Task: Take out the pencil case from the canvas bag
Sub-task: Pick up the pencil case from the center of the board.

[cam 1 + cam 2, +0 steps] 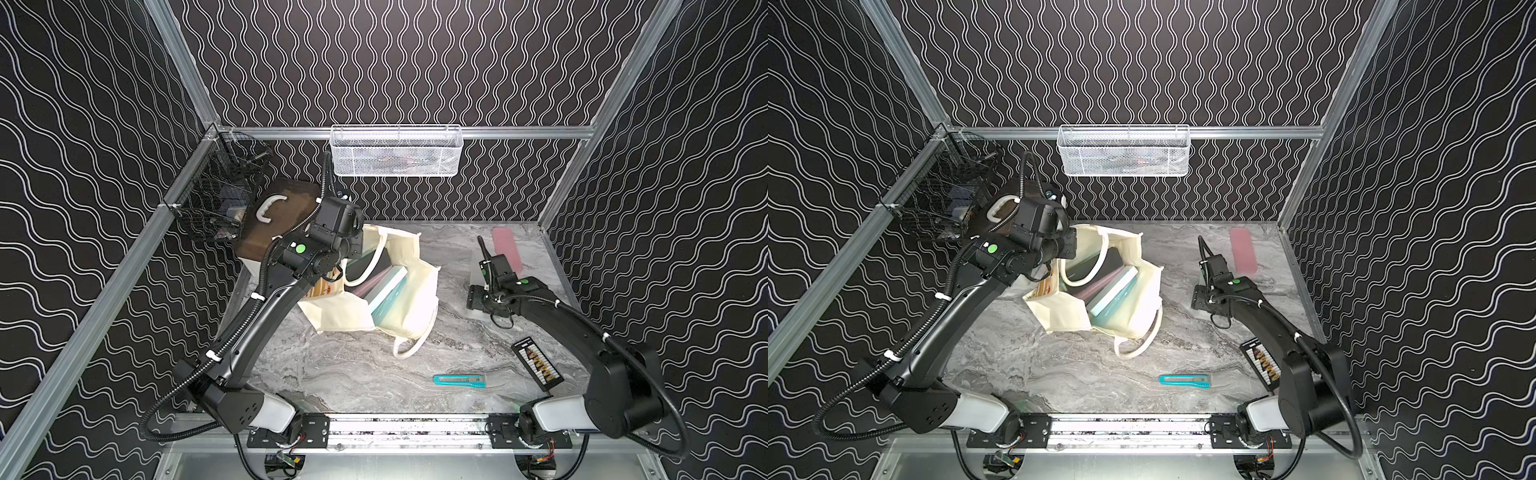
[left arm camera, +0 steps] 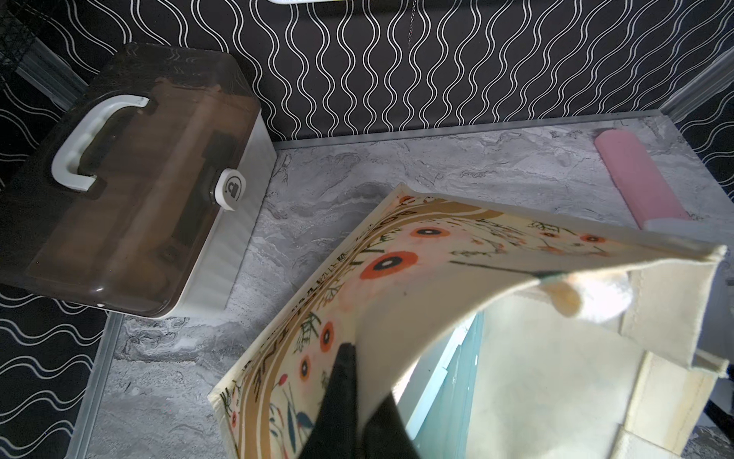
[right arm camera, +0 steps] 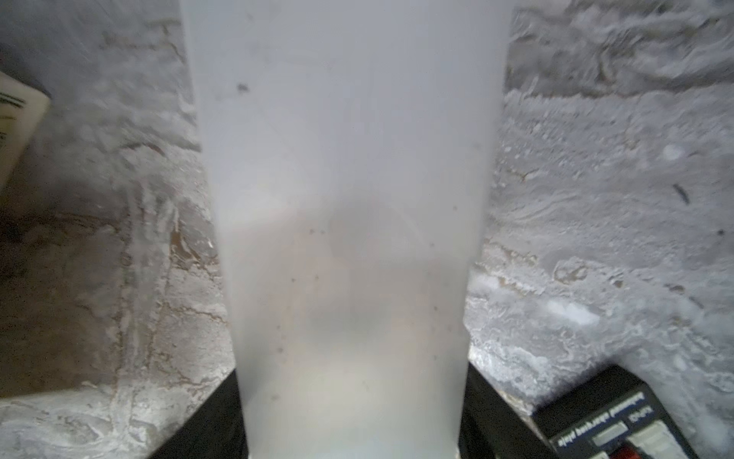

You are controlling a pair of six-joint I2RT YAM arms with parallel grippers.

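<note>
Right wrist view: a frosted translucent plastic pencil case (image 3: 345, 179) fills the space ahead of my right gripper (image 3: 351, 437), running straight out from between the jaws. Both black jaws lie flush on its long sides with no gap showing, so I read a grasp across its width. It is over the grey marble-patterned tabletop (image 3: 595, 198). I can't tell whether its far end rests there. A black printed label card (image 3: 607, 425) sits just beside these jaws, on the side away from the bag.

Left wrist view: my left gripper (image 2: 355, 397) is clenched on the rim of the large cream canvas bag (image 2: 377, 278), with the floral-printed panel lifted ahead of the jaws and the mouth held open.

In a top view the bag (image 1: 415, 307) lies well apart from my right jaws. Teal, white and pink flat books (image 1: 386, 286) are inside it. A pink rounded oblong (image 1: 509, 245) lies beyond the right jaws; I can't tell whether it joins the case.

Judgement: the case is out of the bag, and what remains is parking it.
- Lower it flat onto bare marble, clear of the card.
- Part the right jaws only once the case bears on the table along its length.
- Back straight off along the case's line so it isn't dragged.
- Let the bag's rim go last, gently, so the books don't shift.
</note>
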